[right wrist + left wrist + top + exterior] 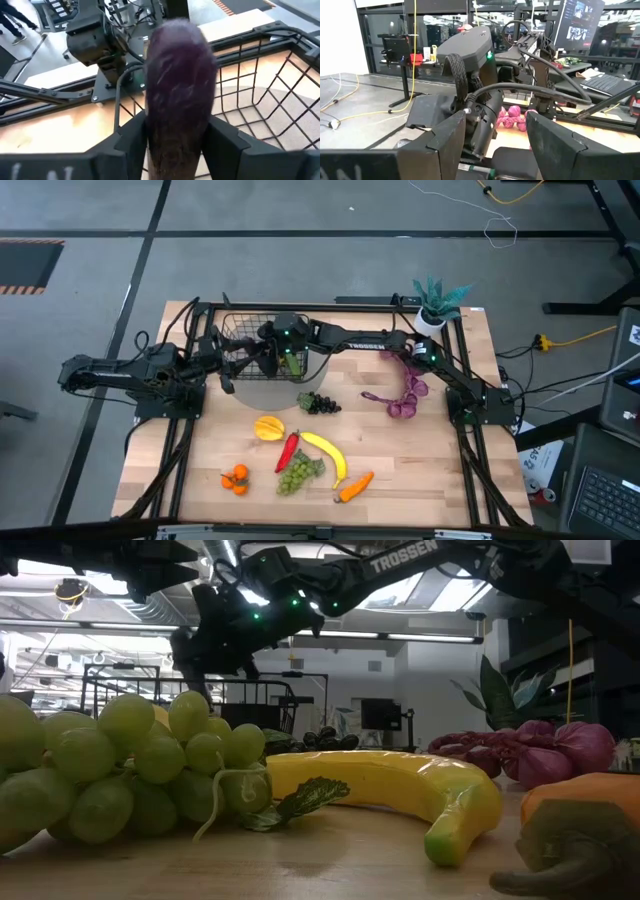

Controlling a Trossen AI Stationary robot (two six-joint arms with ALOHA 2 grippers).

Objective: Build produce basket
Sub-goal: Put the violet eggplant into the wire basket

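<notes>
Right wrist view: a purple eggplant (177,85) is seen clasped between the fingers of the right hand (177,150), its long axis running straight out from the hand, and it is held over the open basket (270,80). From above, the right hand (285,345) is placed over the basket (245,345) at the counter's (430,470) far side. The left hand (215,360) is kept released just beside it.

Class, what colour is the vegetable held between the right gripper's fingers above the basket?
Dark purple: the eggplant in the right gripper, best seen in the right wrist view.
</notes>
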